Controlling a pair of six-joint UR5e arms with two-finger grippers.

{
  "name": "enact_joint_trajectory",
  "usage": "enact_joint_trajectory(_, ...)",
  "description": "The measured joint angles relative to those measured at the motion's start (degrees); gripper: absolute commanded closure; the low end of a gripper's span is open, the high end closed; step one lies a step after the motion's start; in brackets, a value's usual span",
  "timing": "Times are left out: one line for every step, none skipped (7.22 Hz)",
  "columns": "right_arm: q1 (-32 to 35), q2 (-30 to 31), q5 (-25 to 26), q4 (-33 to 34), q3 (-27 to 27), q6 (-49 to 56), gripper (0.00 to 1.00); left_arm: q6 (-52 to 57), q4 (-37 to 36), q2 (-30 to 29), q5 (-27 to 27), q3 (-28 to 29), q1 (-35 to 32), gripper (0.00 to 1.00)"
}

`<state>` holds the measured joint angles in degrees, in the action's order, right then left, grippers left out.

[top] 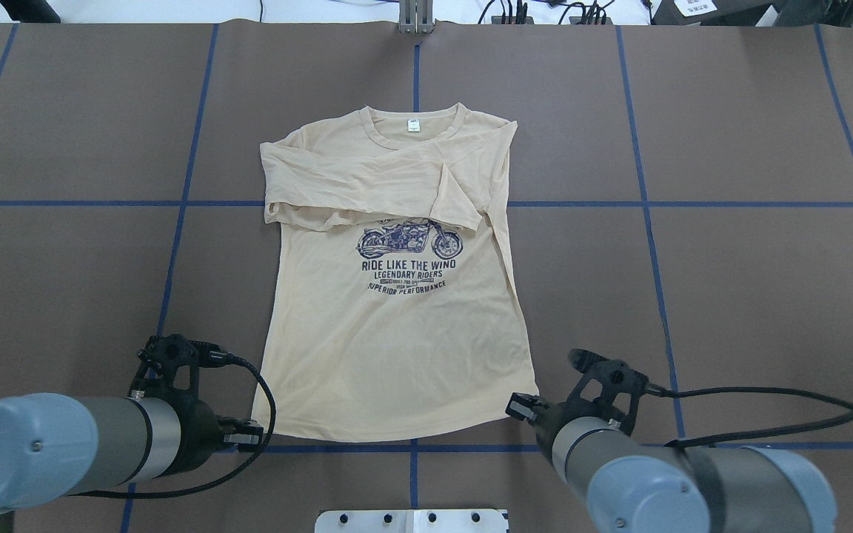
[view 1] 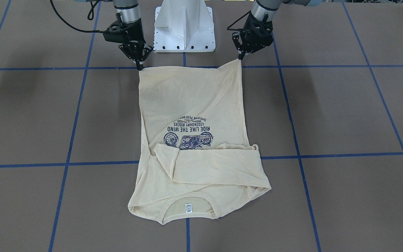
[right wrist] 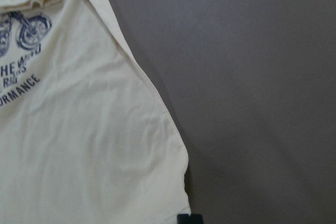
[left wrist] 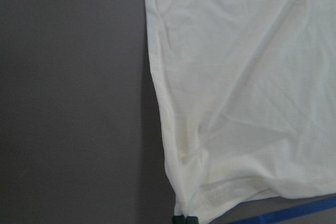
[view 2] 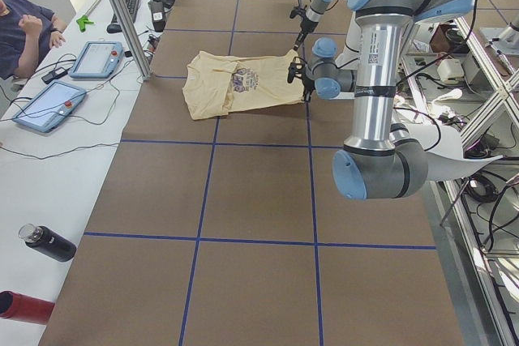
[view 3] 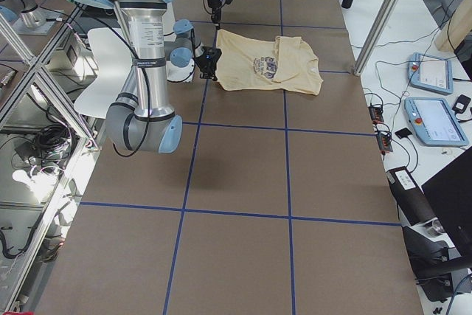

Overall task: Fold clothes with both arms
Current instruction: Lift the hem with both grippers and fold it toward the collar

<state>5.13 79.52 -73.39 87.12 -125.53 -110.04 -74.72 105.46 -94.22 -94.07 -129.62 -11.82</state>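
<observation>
Pale cream-yellow shirt (view 1: 194,94), navy motorcycle print (view 1: 187,140) and lettering (view 1: 191,128), white neck label (view 1: 188,208), brown table (view 1: 345,112) gridded with blue tape lines (view 1: 327,154), silver-grey left arm (top: 123,440) and right arm (top: 597,451) with light blue joint caps (top: 23,451), black left gripper (view 1: 240,57), black right gripper (view 1: 140,66), white pedestal base (view 1: 184,28)

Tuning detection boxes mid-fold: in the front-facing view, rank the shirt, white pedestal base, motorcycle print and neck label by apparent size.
1. shirt
2. white pedestal base, top cropped
3. motorcycle print
4. neck label
</observation>
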Motion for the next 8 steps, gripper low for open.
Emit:
enact_joint_trajectory(0.73, 3.11, -2.82, 2.62, -7.04, 0.05, 1.00, -0.02, -5.21, -0.17, -2.37, -6.75, 0.00, 1.00)
enact_joint_trajectory(-0.53, 5.10, -5.01, 7.47, -14.83, 0.02, 1.00, -0.12, -9.01, -0.20, -4.23, -12.19, 0.26, 1.00)
enact_joint_trajectory(-3.21, 5.84, -6.18, 12.41, -21.52, -0.14, 1.00, -0.27, -11.37, -0.20, -5.76, -16.17, 1.24, 1.00)
enact_joint_trajectory(-5.39, 5.86, -6.58, 15.71, -25.71, -0.24, 1.00, -0.43, -12.57, -0.21, -6.68, -18.47, 2.38, 1.00)
enact_joint_trajectory(-5.63, 5.41, -6.62, 17.37, -26.81, -0.22, 1.00, -0.51, -13.13, -0.29, -7.02, -18.68, 2.76, 1.00)
enact_joint_trajectory(-3.56, 2.90, -6.58, 18.10, -24.34, 0.01, 1.00, -0.40, -13.43, -0.73, -6.93, -16.73, 2.02, 1.00)
enact_joint_trajectory(0.58, -2.65, -6.63, 18.28, -18.43, 1.16, 1.00, -0.07, -13.61, -2.33, -6.47, -12.79, -0.16, 1.00)
enact_joint_trajectory(6.12, -8.78, -6.82, 17.95, -11.19, 4.05, 1.00, 0.96, -13.69, -5.64, -5.51, -7.41, -3.86, 1.00)
